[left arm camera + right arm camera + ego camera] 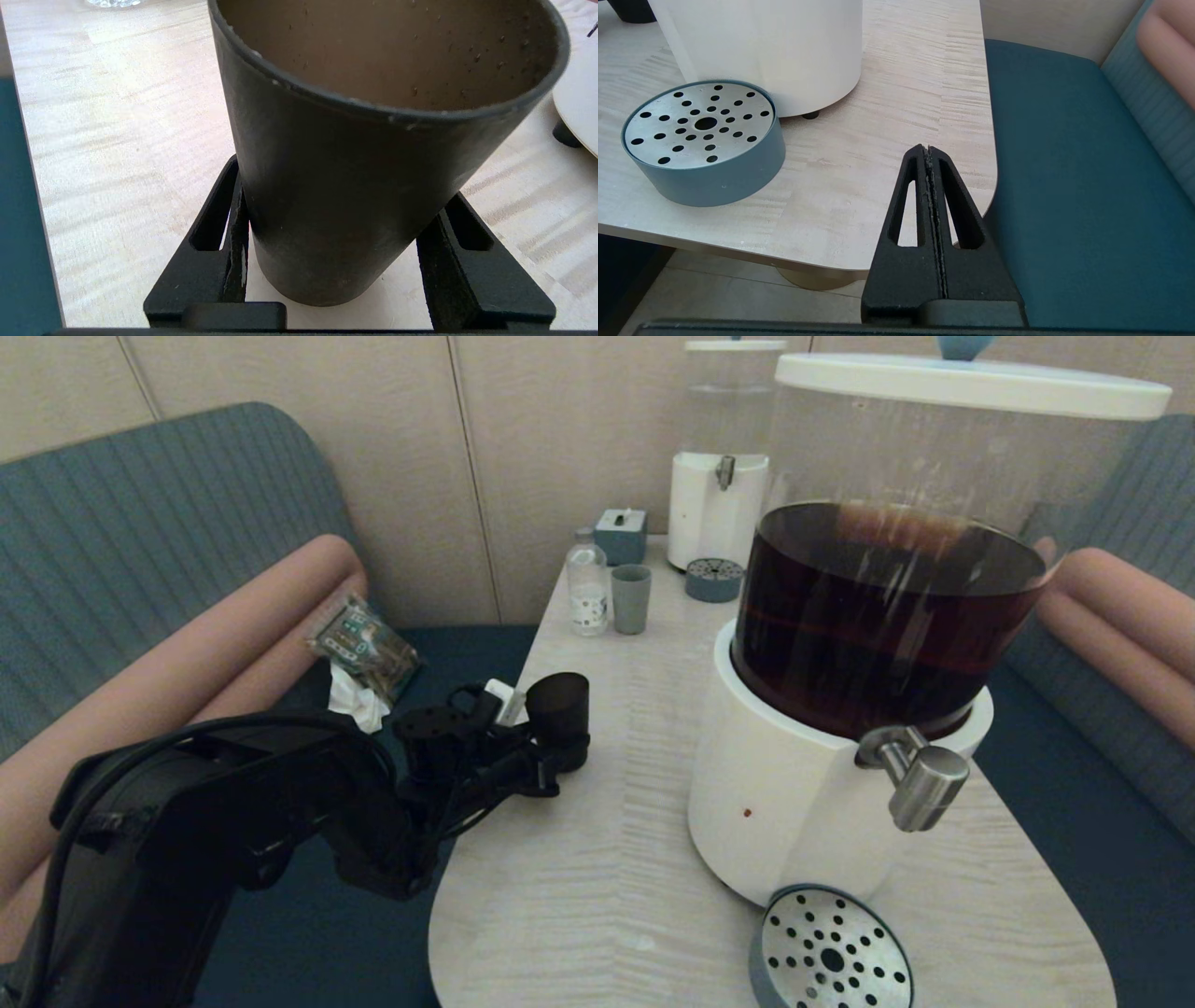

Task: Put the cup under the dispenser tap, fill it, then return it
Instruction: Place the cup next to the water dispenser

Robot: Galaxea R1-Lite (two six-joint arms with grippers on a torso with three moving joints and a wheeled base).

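The cup (558, 702) is a dark tapered tumbler near the table's left edge, and my left gripper (562, 754) is shut on its lower part. In the left wrist view the cup (355, 154) leans between the two black fingers (233, 219), and I see no liquid inside it. The dispenser tap (920, 784) juts from the white base (775, 803) of the big tank of dark brown liquid, far to the cup's right. Below the tap sits a round perforated drip tray (831, 952). My right gripper (928, 149) is shut and empty, off the table's near right corner.
At the back of the table (597, 859) stand a smaller dispenser (719, 504) with its tray (714, 581), a grey-green tumbler (631, 599), a small bottle (587, 583) and a blue-grey box (621, 535). A packet (364, 649) lies on the left bench.
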